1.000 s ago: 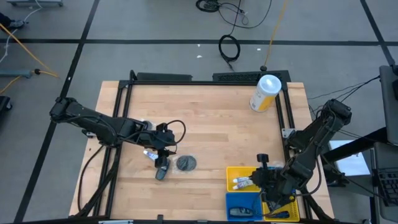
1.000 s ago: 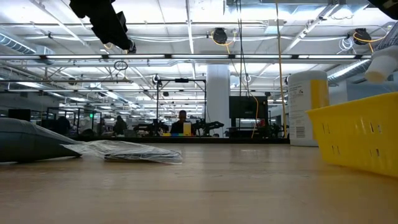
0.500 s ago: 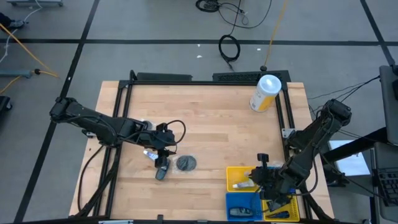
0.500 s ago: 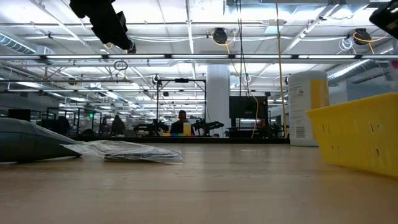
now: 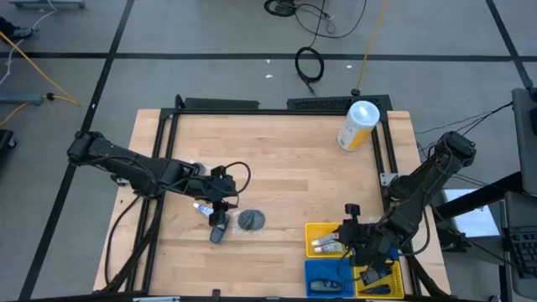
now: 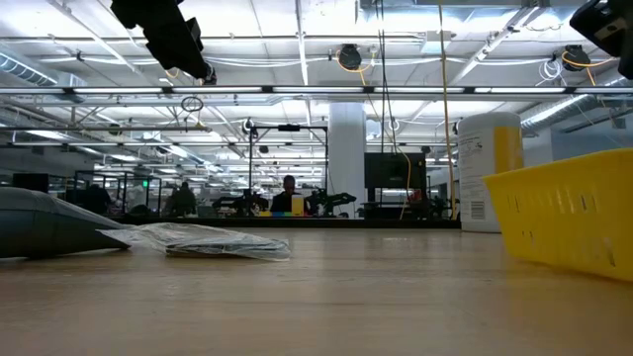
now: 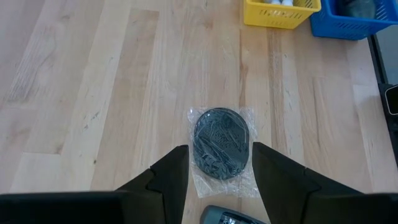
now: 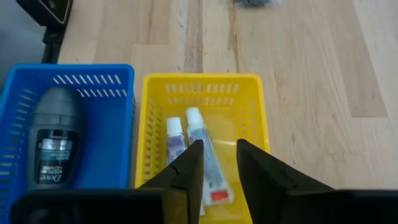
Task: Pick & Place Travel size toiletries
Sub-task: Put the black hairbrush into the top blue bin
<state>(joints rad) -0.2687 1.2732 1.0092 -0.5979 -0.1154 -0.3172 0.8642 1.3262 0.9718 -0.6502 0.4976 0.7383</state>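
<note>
Lying in a slotted yellow plastic basket [image 8: 200, 87], two white tubes [image 8: 202, 155] are seen between the right gripper's [image 8: 214, 163] slightly parted, empty jaws; a round wrapped piece [image 7: 220, 148] is straddled by the left gripper's [image 7: 219, 174] open jaws.

yellow basket [image 8: 205, 87] | blue basket [image 8: 74, 78] | dark grey roll-on [image 8: 56, 143] | white tubes [image 8: 202, 155], one apparently red-ended

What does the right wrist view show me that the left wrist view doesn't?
Only the right wrist view: two white tubes lying in the yellow basket under the right gripper, and the whole dark grey deodorant in the blue basket.
Only the left wrist view: the wrapped round piece in full, ahead of the open left gripper.
Both: the two baskets and the wooden table.
</note>
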